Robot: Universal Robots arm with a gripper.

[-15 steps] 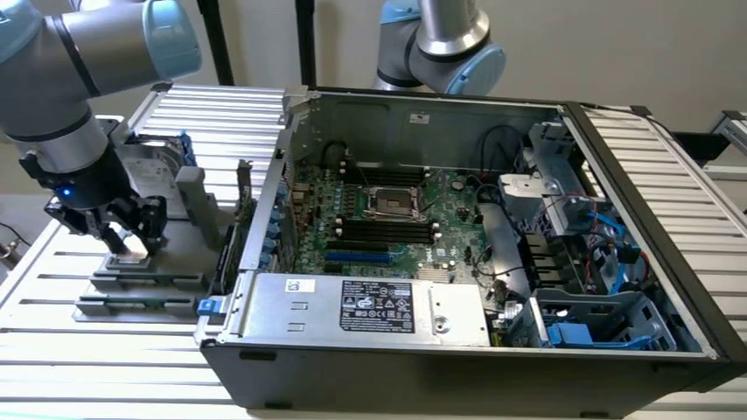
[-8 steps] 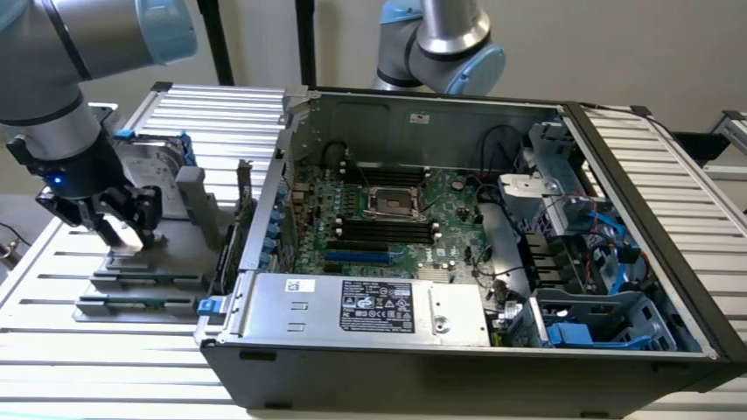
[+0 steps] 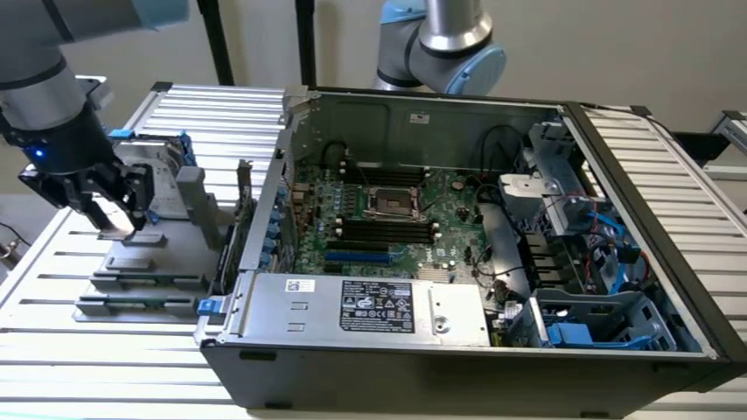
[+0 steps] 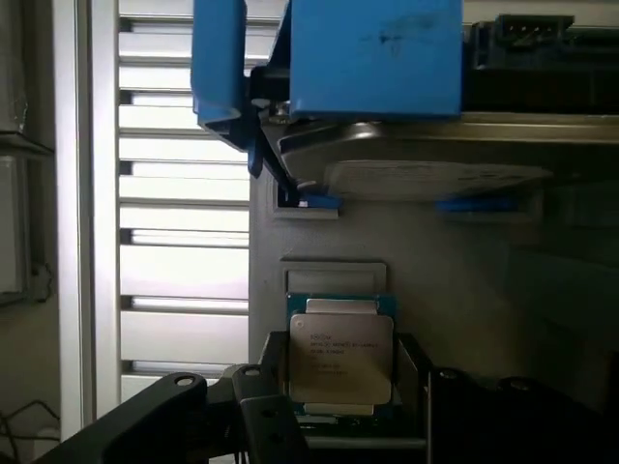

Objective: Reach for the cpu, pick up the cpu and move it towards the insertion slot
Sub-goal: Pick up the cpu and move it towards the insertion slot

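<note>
Cpu [image 4: 340,358]: small flat square chip, silvery metal top, thin green edge showing round it. Carries a few lines of dark print on the lid, too fine to read. Held in the gripper above a pale grey fixture [image 3: 140,271] on the slatted metal worktop [image 3: 70,350], on the exterior view's left, outside the computer case [image 3: 653,219].

Gripper [image 3: 103,210] down low over that fixture, closed on the chip, its black fingers [image 4: 256,416] holding it by two opposite edges. Chip lifted.

Hard drive [image 4: 435,174] with a blue frame stands just beyond the cpu on that fixture, its silver face turned toward the chip.

Insertion slot [image 3: 394,203]: square socket, shiny silver frame, dark centre, on the green motherboard inside the open case, well apart from the gripper. Just beside it, long black memory slots [image 3: 386,232] and a long blue slot [image 3: 356,258].

Power supply [image 3: 373,311] at the case's near end, with a dark label of white print and marks, not legible.
</note>
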